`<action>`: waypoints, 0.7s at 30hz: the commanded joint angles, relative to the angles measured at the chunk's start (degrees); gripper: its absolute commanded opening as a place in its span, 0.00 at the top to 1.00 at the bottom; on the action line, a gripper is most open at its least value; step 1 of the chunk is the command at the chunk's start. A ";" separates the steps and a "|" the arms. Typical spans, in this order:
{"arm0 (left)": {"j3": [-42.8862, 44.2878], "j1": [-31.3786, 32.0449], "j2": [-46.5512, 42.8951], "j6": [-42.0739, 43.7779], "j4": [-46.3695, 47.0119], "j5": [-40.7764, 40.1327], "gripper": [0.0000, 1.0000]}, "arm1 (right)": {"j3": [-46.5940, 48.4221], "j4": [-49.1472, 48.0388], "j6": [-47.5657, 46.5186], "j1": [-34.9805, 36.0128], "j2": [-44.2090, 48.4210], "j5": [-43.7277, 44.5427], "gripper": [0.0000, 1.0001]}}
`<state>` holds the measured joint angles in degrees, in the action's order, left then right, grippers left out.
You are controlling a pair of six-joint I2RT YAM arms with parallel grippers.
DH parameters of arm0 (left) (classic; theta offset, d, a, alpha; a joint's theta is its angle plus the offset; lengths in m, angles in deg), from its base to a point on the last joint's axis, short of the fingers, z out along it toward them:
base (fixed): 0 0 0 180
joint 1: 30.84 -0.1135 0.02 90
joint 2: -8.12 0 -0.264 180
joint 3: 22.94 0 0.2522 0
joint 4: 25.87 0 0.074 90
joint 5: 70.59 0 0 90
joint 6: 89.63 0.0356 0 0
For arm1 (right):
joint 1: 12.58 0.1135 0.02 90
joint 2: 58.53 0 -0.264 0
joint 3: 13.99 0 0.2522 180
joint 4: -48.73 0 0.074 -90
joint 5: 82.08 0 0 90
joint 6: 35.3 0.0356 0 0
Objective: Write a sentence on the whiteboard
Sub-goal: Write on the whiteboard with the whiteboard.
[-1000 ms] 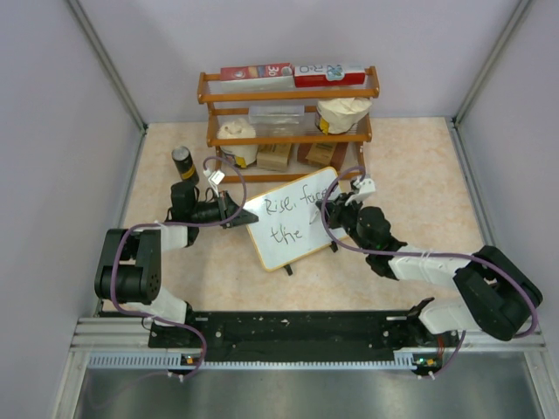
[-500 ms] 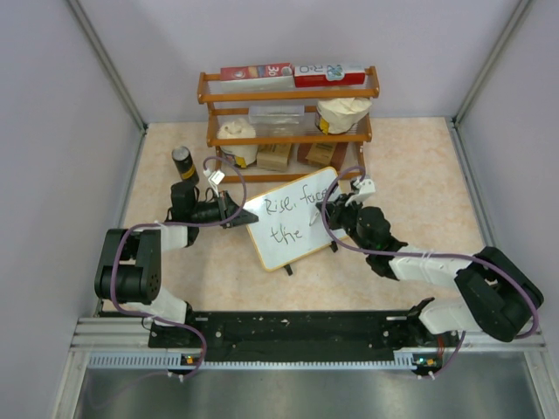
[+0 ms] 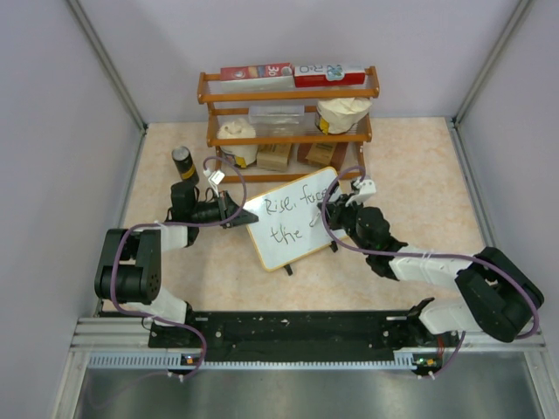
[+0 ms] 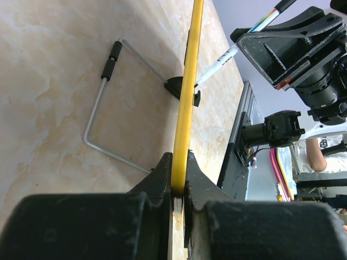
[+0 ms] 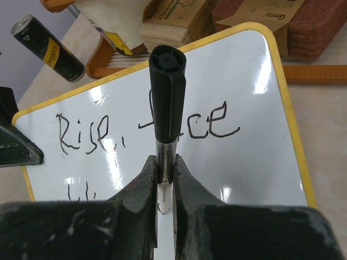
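Finishing the sentence point(image 5: 214, 123) is best done with light strokes; the marker point(image 5: 167, 97) is pinched by the right gripper point(image 5: 165, 168), the board point(image 5: 238, 162) clamped by the left gripper point(image 4: 179, 187).

bright, even, diffuse light from above; shadows on the table point(image 3: 419, 175) faint and soft-edged. white glare streaks on the whiteboard point(image 5: 227, 162) in right wrist view. near fingers point(image 4: 157, 184) dark, slightly blurred in both wrist views. top view evenly sharp, coarse.
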<state>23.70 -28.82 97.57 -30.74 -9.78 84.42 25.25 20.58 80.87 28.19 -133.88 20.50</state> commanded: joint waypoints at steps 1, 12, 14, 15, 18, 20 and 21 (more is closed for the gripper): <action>-1.86 -1.49 1.87 5.98 -5.06 -10.61 1.00 | 0.89 3.68 -1.74 0.36 0.82 2.63 1.00; -1.95 -1.49 1.87 5.98 -4.97 -10.61 1.00 | 3.62 4.12 -2.00 -0.08 1.44 2.01 1.00; -1.95 -1.49 1.78 5.98 -5.06 -10.61 1.00 | 4.05 4.47 -2.00 -0.26 1.70 2.01 1.00; -2.03 -1.49 1.78 5.98 -4.97 -10.61 1.00 | 4.14 4.30 -2.00 -0.43 1.70 2.01 1.00; -1.86 -1.49 1.78 5.98 -5.06 -10.61 1.00 | 4.49 4.82 -2.09 -0.52 2.58 1.84 1.00; -1.95 -1.49 1.96 5.98 -5.06 -10.61 1.00 | 5.02 5.17 -2.44 -0.43 3.02 2.01 1.00; -1.86 -1.49 1.87 5.98 -5.06 -10.61 1.00 | 5.20 5.61 -2.44 -0.52 3.37 2.36 1.00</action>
<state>23.70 -28.82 97.59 -30.74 -9.76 84.46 27.32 25.58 80.11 28.02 -132.66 21.00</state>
